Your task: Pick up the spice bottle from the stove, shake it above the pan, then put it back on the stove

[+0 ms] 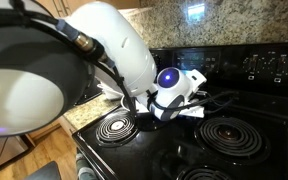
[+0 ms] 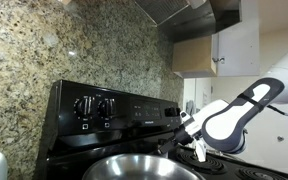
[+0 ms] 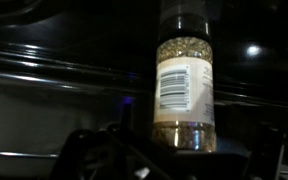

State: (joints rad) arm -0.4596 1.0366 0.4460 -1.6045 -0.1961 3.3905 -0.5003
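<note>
In the wrist view the spice bottle (image 3: pixel 185 92) stands upright, a clear jar with a dark cap, a white label and speckled contents. My gripper (image 3: pixel 179 165) is open around its lower part. One dark finger (image 3: pixel 89 152) shows to its left and the other at the right edge, both apart from the glass. In both exterior views the white arm reaches low over the black stove (image 1: pixel 164 150), and the gripper (image 2: pixel 198 150) hangs close above the top. The shiny pan (image 2: pixel 139 168) lies at the bottom of an exterior view. The bottle is hidden in both exterior views.
Coil burners (image 1: pixel 116 126) (image 1: pixel 229 135) lie on either side of the gripper. The back control panel with knobs (image 2: pixel 92 108) rises behind. A granite backsplash (image 2: pixel 44 50) and a range hood (image 2: pixel 184 15) stand above the stove. A large robot link (image 1: pixel 24 70) blocks the left of an exterior view.
</note>
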